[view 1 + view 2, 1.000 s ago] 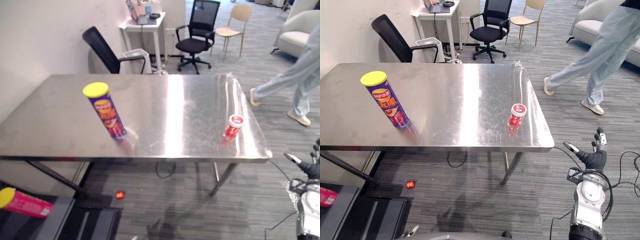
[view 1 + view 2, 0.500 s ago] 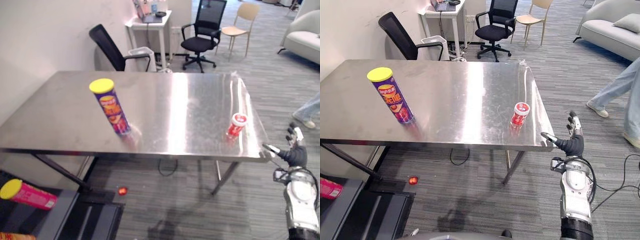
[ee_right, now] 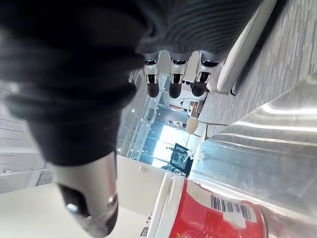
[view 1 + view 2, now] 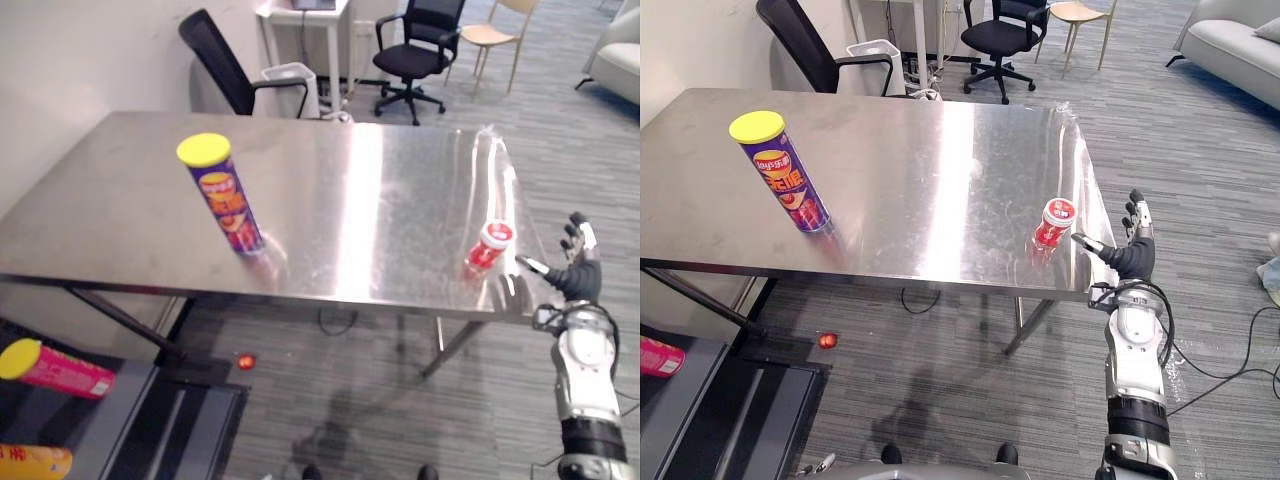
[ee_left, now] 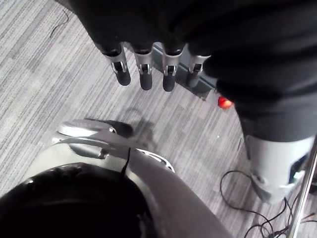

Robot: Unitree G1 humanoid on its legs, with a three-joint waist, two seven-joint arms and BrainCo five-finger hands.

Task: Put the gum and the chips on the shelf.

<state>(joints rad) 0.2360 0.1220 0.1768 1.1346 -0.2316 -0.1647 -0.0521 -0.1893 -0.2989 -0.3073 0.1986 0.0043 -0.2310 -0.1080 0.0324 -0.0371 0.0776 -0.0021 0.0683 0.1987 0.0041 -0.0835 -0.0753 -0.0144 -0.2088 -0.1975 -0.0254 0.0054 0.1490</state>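
Right eye view: R hand (image 4: pixel 1130 256) closer vs earlier, fingers wide, empty, at 3 o'clock of gum tub (image 4: pixel 1053 222): red, white lid, upright by table (image 4: pixel 940 140) edge. Chips can (image 4: pixel 780 172) at 9 o'clock. L hand (image 5: pixel 143 74) fingers straight.

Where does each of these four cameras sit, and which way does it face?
Left eye view: head, looking down at the table, chips can and gum tub; right hand by the table's right edge.
Right eye view: beside it, same scene and hand.
Left wrist view: left wrist, looking past the open left hand to carpet.
Right wrist view: right wrist, looking past its fingers at the gum tub.
Shared: eye views and right wrist view show the gum tub.
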